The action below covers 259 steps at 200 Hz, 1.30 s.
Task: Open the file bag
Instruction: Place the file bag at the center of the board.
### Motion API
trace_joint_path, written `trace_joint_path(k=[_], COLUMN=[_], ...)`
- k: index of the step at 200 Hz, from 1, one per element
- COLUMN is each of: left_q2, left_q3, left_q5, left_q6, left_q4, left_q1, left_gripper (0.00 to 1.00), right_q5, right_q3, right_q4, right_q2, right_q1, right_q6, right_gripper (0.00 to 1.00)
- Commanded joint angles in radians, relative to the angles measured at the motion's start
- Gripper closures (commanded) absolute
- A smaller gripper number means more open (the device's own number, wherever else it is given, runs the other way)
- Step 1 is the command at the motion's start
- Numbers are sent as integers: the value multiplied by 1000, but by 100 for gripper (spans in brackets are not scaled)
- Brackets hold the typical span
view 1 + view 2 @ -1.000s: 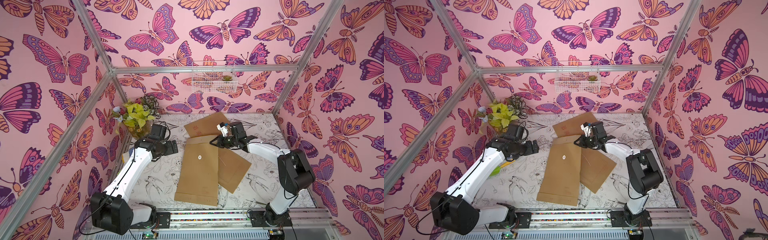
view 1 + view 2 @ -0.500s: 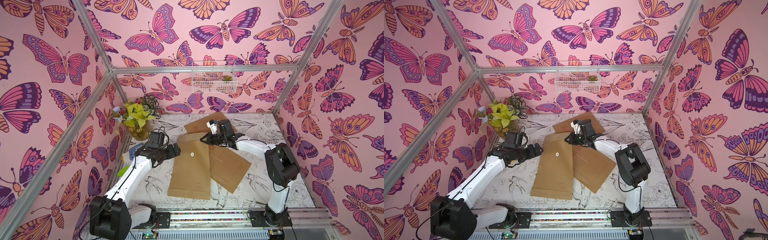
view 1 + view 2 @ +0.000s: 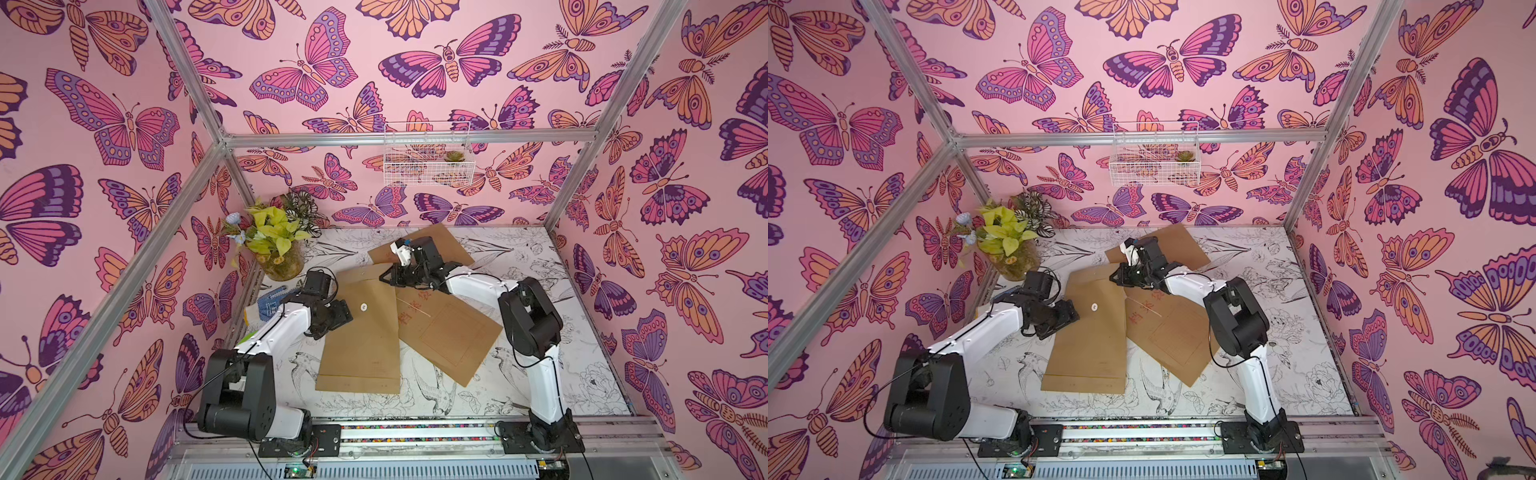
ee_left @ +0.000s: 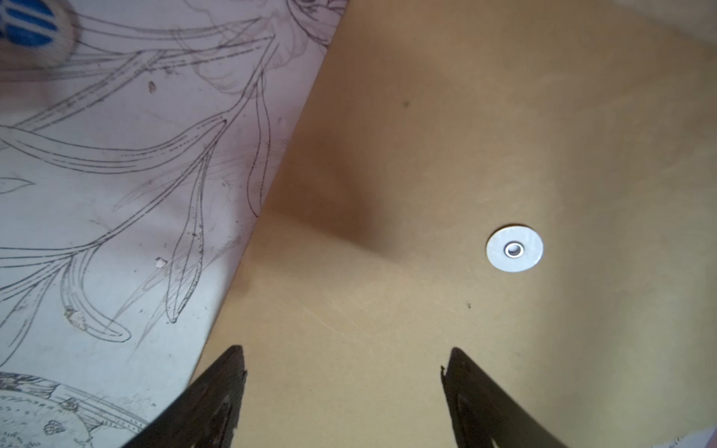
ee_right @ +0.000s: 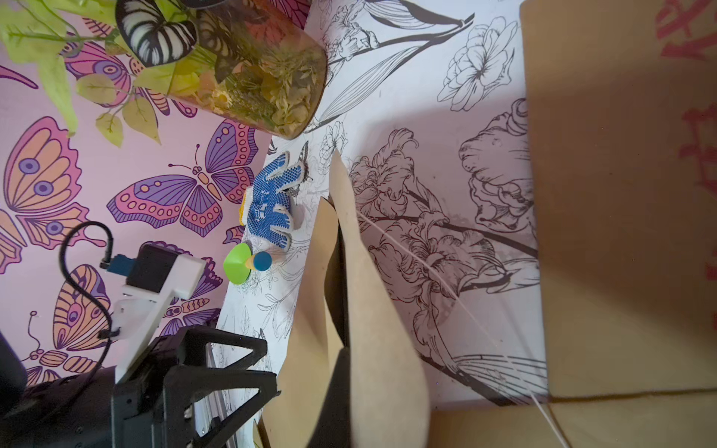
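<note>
The file bag (image 3: 360, 337) (image 3: 1088, 340) is a brown paper envelope lying flat mid-table, with a white round button (image 3: 363, 307) (image 4: 514, 249) on its upper half. My right gripper (image 3: 387, 277) (image 3: 1115, 277) (image 5: 341, 388) is shut on the bag's flap (image 5: 382, 318) at its far end, and the flap stands lifted off the bag. A thin string (image 5: 446, 287) trails from the flap. My left gripper (image 3: 345, 316) (image 3: 1074, 314) (image 4: 345, 358) is open, low over the bag's left edge near the button, with nothing between its fingers (image 4: 229, 391).
A second brown envelope with red characters (image 3: 451, 332) lies partly under the file bag on the right; a third (image 3: 446, 245) lies behind the right gripper. A flower vase (image 3: 283, 262), a blue dotted glove (image 3: 269, 306) (image 5: 271, 201) and a green cone (image 5: 237, 264) are at the left.
The right gripper has pulled the file bag leftward by its flap. The left gripper has come down over the bag's left edge, and its jaws have narrowed a little.
</note>
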Motion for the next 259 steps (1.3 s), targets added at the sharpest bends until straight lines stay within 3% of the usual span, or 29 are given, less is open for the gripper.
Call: trace_joint_path(k=[1,91,199,259], left_q2=[44,69,133,163], left_q3=[12,-1,26,15], left_q5=[-28,-49,-21,-29], left_q6=[-2,-11,15,10], left_q4=[2,-10,-14,-14], left_q1=[8,37,37,37], left_gripper=[20,22,21,20], right_q5=[-5,-19,10,99], right_q3=[57,207,253,146], right_q4=[-37,-65,-129,-130], right_q2=[45,204,256,165], right_q1=[13,75,61,58], right_q6=[6,33,-25,-41], right_gripper=[100,100,100,66])
